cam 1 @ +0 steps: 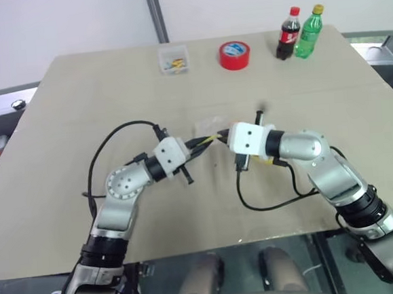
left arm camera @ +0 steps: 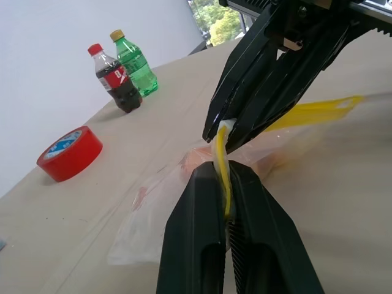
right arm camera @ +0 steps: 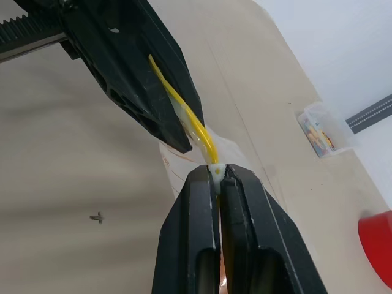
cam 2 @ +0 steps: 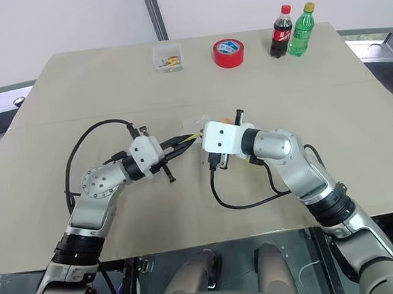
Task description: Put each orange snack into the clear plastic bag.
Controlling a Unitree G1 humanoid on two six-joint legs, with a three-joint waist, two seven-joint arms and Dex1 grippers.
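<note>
Above a tan table (cam 1: 77, 95), the left gripper (left arm camera: 224, 184) pinches the clear bag's (left arm camera: 159, 214) yellow strip (left arm camera: 222, 171). The right gripper (right arm camera: 217, 174) pinches the same strip, the two tip to tip.

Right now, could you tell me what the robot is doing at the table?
Both grippers are pinched shut on the yellow strip of the clear plastic bag: the left gripper and the right gripper meet over the middle of the table. Orange shows through the plastic, so fruit seems to be inside.
</note>
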